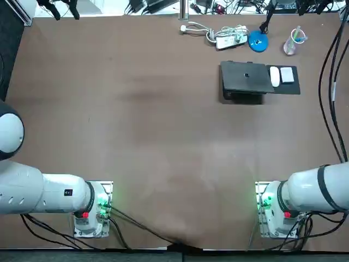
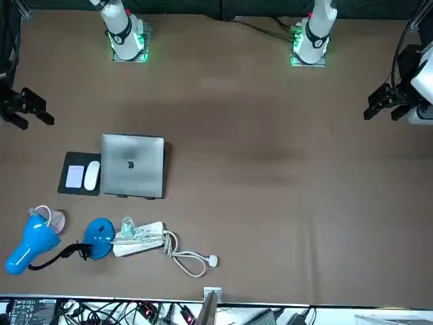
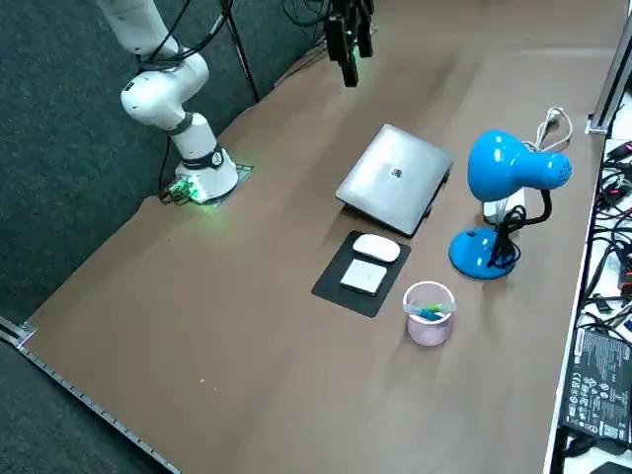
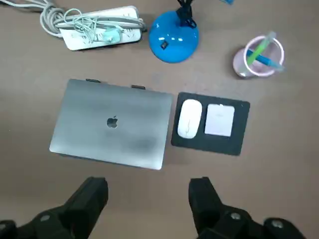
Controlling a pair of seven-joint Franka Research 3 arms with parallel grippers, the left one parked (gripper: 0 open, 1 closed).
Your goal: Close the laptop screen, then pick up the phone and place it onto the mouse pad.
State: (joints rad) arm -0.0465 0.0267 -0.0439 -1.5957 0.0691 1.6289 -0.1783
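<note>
The silver laptop (image 1: 245, 76) (image 4: 113, 123) lies with its lid shut at the far right of the table. Beside it is the black mouse pad (image 1: 295, 90) (image 4: 240, 143). On the pad a white phone (image 1: 287, 75) (image 4: 220, 120) lies flat next to a white mouse (image 1: 275, 76) (image 4: 189, 118). My right gripper (image 4: 148, 199) hangs open high above the table, on the near side of the laptop, with nothing between its black fingers (image 4: 92, 196). In the front view the gripper (image 2: 26, 108) is at the left edge, and in the right side view the gripper (image 3: 348, 39) is near the top.
A blue desk lamp (image 3: 509, 183) (image 4: 173, 36) stands behind the laptop. A white power strip (image 1: 229, 38) with coiled cable lies beside the lamp's base. A pink cup (image 3: 429, 312) holding pens stands behind the mouse pad. Cables (image 1: 330, 65) run along the right table edge.
</note>
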